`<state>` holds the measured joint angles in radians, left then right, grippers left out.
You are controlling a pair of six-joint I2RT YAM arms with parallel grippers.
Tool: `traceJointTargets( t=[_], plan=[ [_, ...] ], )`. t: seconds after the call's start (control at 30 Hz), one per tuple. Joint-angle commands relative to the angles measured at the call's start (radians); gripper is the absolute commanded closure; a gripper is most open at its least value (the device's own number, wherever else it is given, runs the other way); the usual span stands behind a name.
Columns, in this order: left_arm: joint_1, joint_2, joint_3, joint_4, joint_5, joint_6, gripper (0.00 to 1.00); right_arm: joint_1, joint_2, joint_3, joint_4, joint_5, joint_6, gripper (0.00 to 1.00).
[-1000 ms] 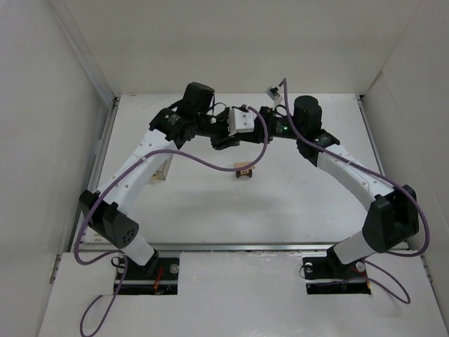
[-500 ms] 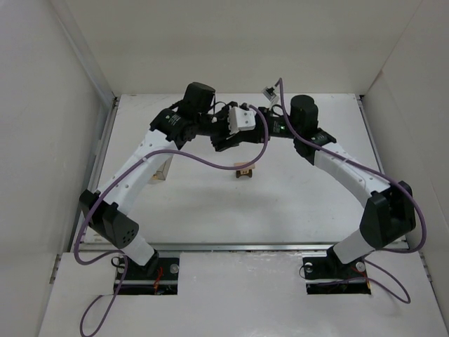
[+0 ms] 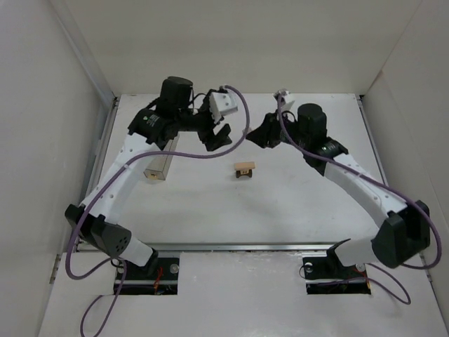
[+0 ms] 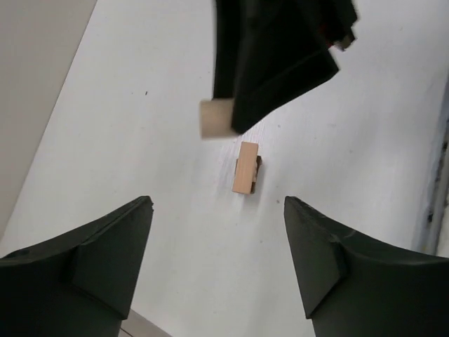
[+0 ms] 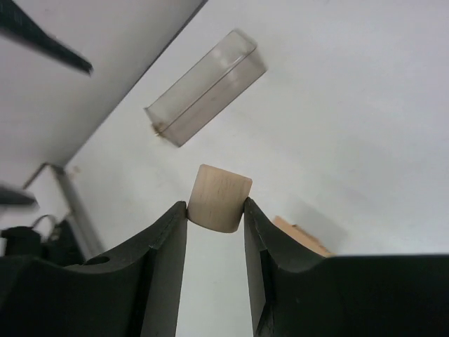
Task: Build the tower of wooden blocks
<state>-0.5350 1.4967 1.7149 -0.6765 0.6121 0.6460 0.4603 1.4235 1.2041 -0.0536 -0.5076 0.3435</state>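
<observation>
Now right claw point(image 5: 215, 205) pinches a pale block point(image 5: 221, 195), left claw point(image 4: 217, 205) gapes, and the clear box point(image 5: 207, 88) lies flat.

Small wood block tower point(image 3: 245, 170) on table point(image 3: 295, 203) — left pincer point(image 3: 219, 137) & right pincer point(image 3: 259, 135) farther back, apart.

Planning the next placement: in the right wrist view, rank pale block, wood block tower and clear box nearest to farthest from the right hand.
1. pale block: gripped in the right hand.
2. wood block tower: on the table, lower right.
3. clear box: farther off, upper left.
</observation>
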Motion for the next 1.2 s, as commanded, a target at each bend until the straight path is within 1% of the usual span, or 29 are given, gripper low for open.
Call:
traceJointTargets(
  t=[0.0,0.03,0.07,0.1,0.13,0.17,0.23,0.27,0.3,0.33,0.4,0.5,0.6,0.7,0.87,0.97,1.07,1.17],
  plan=[
    [0.088,-0.073,0.031,0.031,0.173,-0.219,0.29,0.024,-0.167,-0.140,0.167,0.174,-0.224,1.00],
    [0.104,-0.052,0.055,0.031,0.205,-0.318,0.29,0.024,-0.240,-0.188,0.223,0.188,-0.254,1.00],
    [0.113,-0.037,0.069,0.031,0.245,-0.366,0.29,0.024,-0.277,-0.239,0.285,0.198,-0.315,1.00],
    [0.113,-0.017,0.087,0.019,0.259,-0.406,0.29,0.034,-0.313,-0.288,0.410,0.207,-0.346,1.00],
    [0.113,0.009,0.138,0.002,0.273,-0.442,0.29,0.034,-0.345,-0.378,0.469,0.207,-0.378,1.00],
    [0.113,0.069,0.167,-0.017,0.290,-0.503,0.29,0.044,-0.395,-0.414,0.521,0.207,-0.411,1.00],
    [0.113,0.128,0.222,-0.046,0.320,-0.567,0.29,0.044,-0.423,-0.455,0.581,0.207,-0.475,1.00],
    [0.113,0.138,0.222,-0.020,0.339,-0.588,0.26,0.054,-0.423,-0.456,0.581,0.207,-0.489,1.00],
    [0.093,0.139,0.222,-0.002,0.325,-0.588,0.26,0.054,-0.423,-0.446,0.557,0.180,-0.524,1.00],
    [0.081,0.139,0.222,0.009,0.307,-0.588,0.24,0.054,-0.423,-0.434,0.510,0.157,-0.544,1.00],
    [0.072,0.163,0.256,0.009,0.307,-0.588,0.20,0.054,-0.411,-0.411,0.474,0.118,-0.577,1.00],
    [0.072,0.192,0.247,0.009,0.449,-0.588,0.19,0.077,-0.411,-0.420,0.474,0.119,-0.597,1.00],
    [0.072,0.192,0.206,0.009,0.505,-0.588,0.19,0.087,-0.420,-0.420,0.474,0.130,-0.606,1.00],
    [0.063,0.201,0.196,0.052,0.541,-0.623,0.19,0.096,-0.411,-0.399,0.414,0.139,-0.629,1.00],
    [0.041,0.256,0.229,0.043,0.518,-0.622,0.27,0.120,-0.402,-0.390,0.390,0.153,-0.650,1.00],
    [0.015,0.279,0.238,-0.006,0.459,-0.582,0.28,0.129,-0.393,-0.390,0.390,0.165,-0.650,1.00],
    [0.006,0.301,0.238,-0.020,0.436,-0.563,0.29,0.138,-0.393,-0.380,0.390,0.165,-0.661,1.00],
    [0.006,0.319,0.238,-0.020,0.413,-0.552,0.35,0.138,-0.393,-0.380,0.390,0.165,-0.661,1.00]
  ],
)
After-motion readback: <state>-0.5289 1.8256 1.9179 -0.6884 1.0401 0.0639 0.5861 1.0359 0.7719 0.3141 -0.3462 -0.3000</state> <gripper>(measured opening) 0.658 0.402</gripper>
